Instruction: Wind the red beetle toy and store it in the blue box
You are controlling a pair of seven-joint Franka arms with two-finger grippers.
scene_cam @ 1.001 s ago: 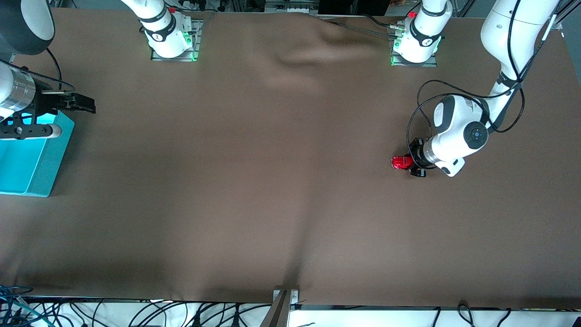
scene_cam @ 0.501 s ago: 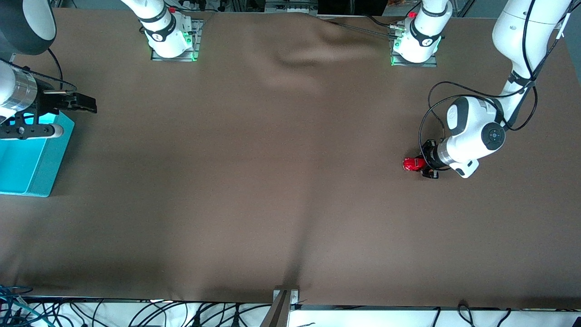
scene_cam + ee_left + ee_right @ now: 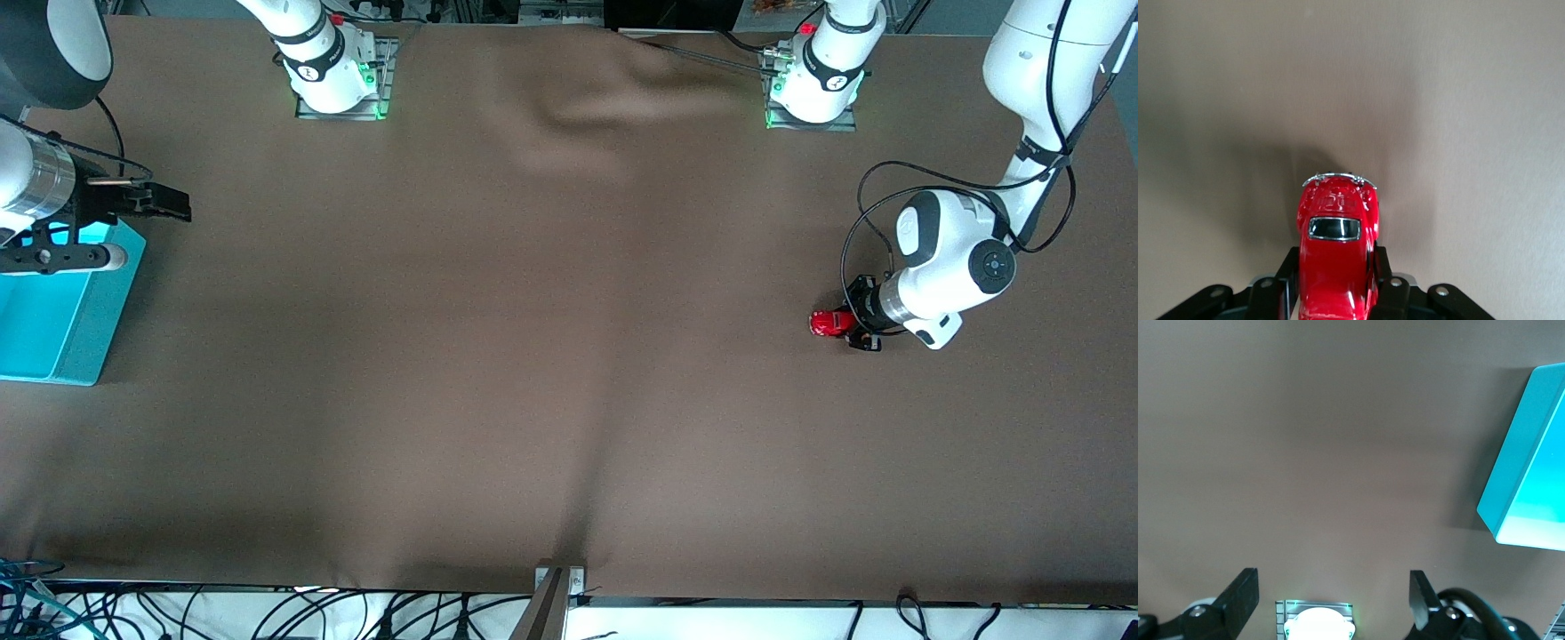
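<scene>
The red beetle toy point(image 3: 825, 323) is low over the brown cloth toward the left arm's end of the table. My left gripper point(image 3: 846, 326) is shut on it. In the left wrist view the red beetle toy point(image 3: 1336, 233) sticks out from between the black fingers point(image 3: 1286, 283), which press on both its sides; its silvery bumper points away from the hand. The blue box point(image 3: 53, 311) stands at the right arm's end of the table and its wall shows in the right wrist view point(image 3: 1521, 453). My right gripper point(image 3: 171, 204) hangs open and empty beside the box's corner, its fingers point(image 3: 1241, 595) wide apart.
A brown cloth point(image 3: 533, 356) covers the table, with a raised fold point(image 3: 605, 102) between the two arm bases point(image 3: 336, 76) point(image 3: 813, 84). Loose cables point(image 3: 267, 613) lie along the edge nearest the front camera. A lit base point(image 3: 1315, 623) shows between the right gripper's fingers.
The left gripper has moved steadily toward the left arm's end of the table, carrying the red beetle toy backward along the cloth. The right arm has stayed still.
</scene>
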